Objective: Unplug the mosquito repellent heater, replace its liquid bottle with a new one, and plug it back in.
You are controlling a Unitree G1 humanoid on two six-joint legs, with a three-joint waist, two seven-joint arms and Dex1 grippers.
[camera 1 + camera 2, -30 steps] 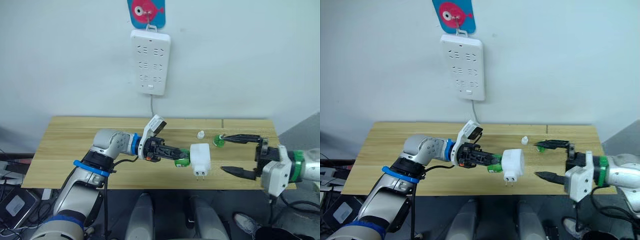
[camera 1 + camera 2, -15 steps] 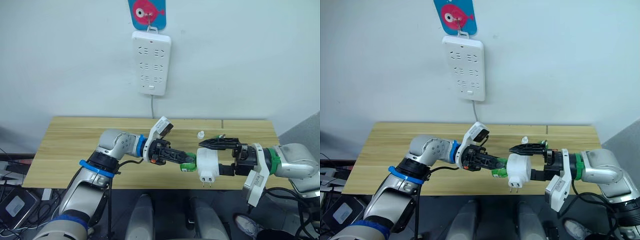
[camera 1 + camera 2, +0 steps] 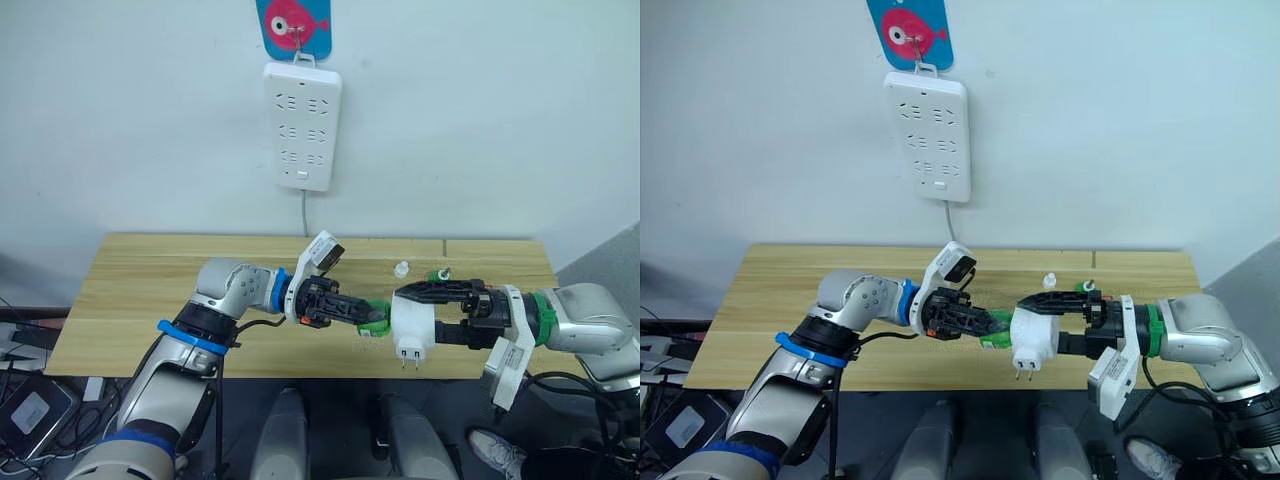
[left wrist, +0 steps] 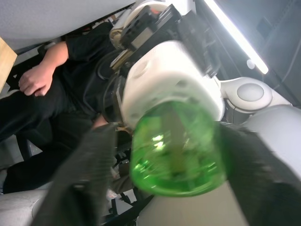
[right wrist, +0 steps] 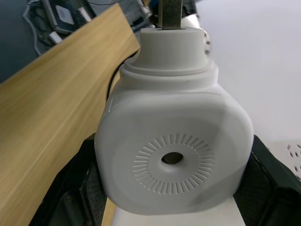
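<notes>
Left eye view: a wooden table (image 3: 150, 290) is standing against a pale wall, and a white power strip (image 3: 301, 124) is hanging on that wall above it, under a blue and pink fish-shaped hook (image 3: 293, 22). In the air just past the table's front edge, near its middle, the two arms are being brought together. The heater (image 3: 413, 322), a small white rounded unit, is being gripped from the right side by the right gripper (image 3: 408, 320), one black finger lying across its top and the other along its lower side. Its two metal prongs (image 3: 407, 362) are pointing down. A green bottle (image 3: 372, 317) is between the opening fingers of the left gripper (image 3: 368, 316) and is sitting against the heater's left side, so that heater and bottle are touching. Whether the bottle is seated inside the heater cannot be told.

On the table behind the grippers, a small white cap (image 3: 401, 268) is lying near a small green item (image 3: 437, 274); the two are apart.

From the left wrist, the green bottle's round base is being shown close up with the white heater right behind it. From the right wrist, the heater's face with its round hole (image 5: 172, 157) is being shown between the two black fingers (image 5: 270, 181), which are pressing on both of its sides.
</notes>
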